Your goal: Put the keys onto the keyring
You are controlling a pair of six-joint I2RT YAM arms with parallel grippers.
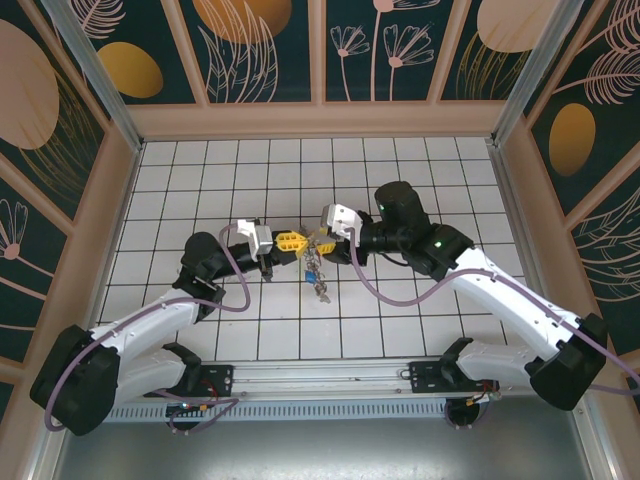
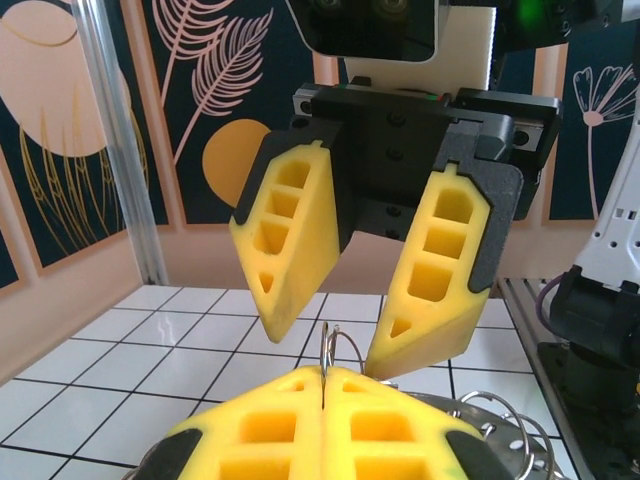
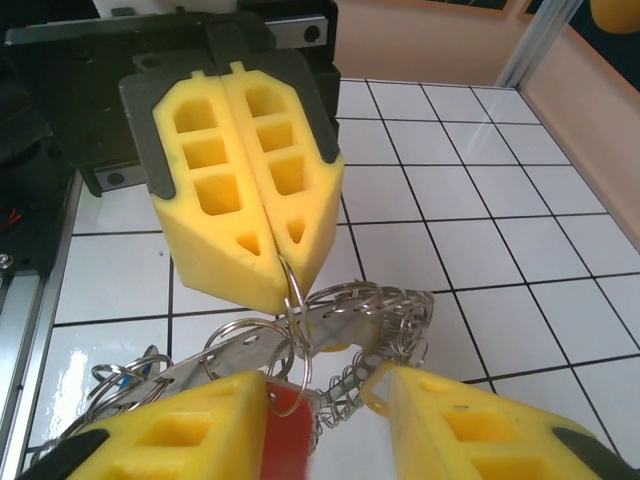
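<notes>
My left gripper (image 1: 289, 242) is shut on the thin silvery keyring (image 2: 326, 350), which stands up between its closed yellow fingertips (image 2: 270, 420). Facing it tip to tip over the middle of the tiled floor is my right gripper (image 1: 321, 240), whose jaws stand apart around the ring. In the right wrist view the keyring (image 3: 299, 330) hangs out of the left gripper (image 3: 281, 268) above. A red key head (image 3: 290, 435) lies against the inner face of one right finger (image 3: 170, 440), with a gap to the other. A bunch of keys (image 1: 316, 276) and small rings (image 3: 400, 310) dangles below both grippers.
White tiled floor (image 1: 400, 170) stretches all round the grippers. Wooden walls (image 1: 112, 200) and aluminium corner posts (image 2: 120, 150) close it in. A metal rail (image 1: 330, 375) with both arm bases runs along the near edge.
</notes>
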